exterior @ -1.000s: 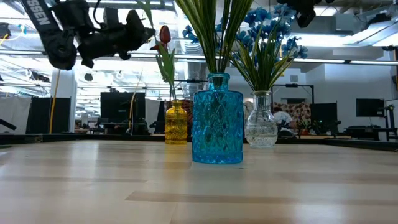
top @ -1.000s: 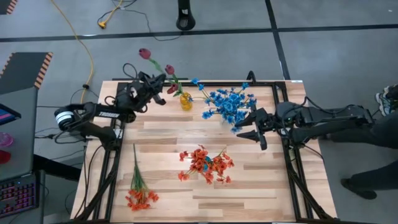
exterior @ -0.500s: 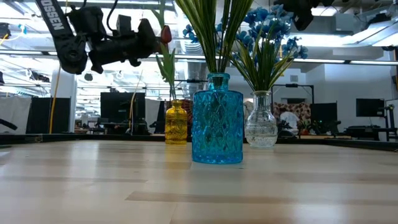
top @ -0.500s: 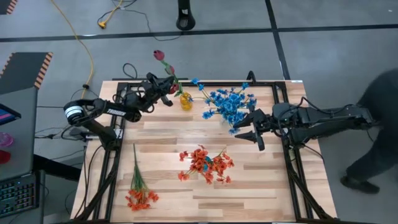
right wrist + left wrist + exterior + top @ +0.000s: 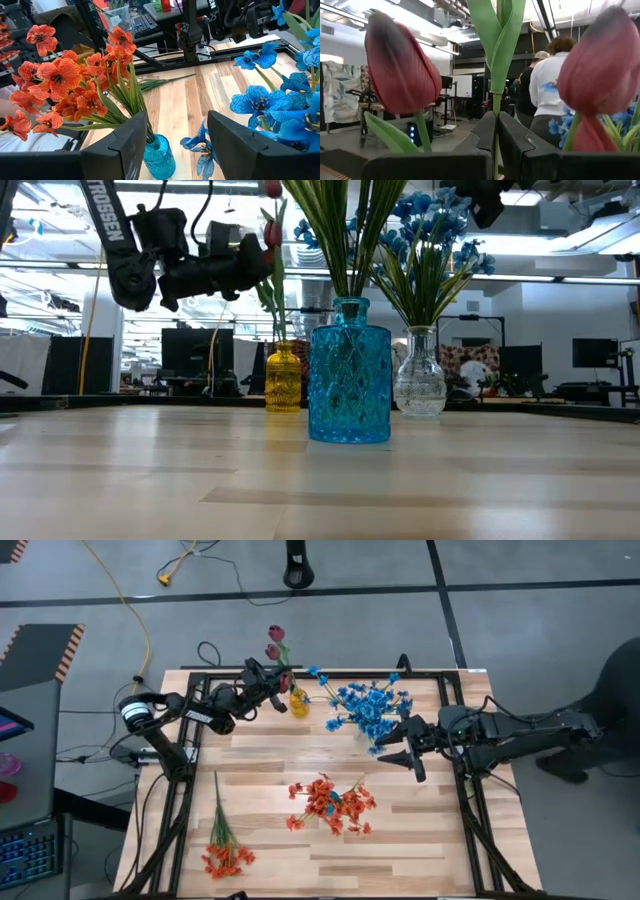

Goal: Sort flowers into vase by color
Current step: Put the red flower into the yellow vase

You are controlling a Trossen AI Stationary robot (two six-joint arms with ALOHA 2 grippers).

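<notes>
Holding maroon tulip stem (image 5: 496, 107) pinched tight, left claw (image 5: 270, 677) hung just beside yellow vase (image 5: 298, 703). Stem upright, vase mouth below claw. Right claw (image 5: 396, 747) half open, empty, near blue flowers (image 5: 368, 707).

Grey floor (image 5: 520, 630) with yellow cable (image 5: 130, 610); dark monitors (image 5: 190, 350) behind.
</notes>
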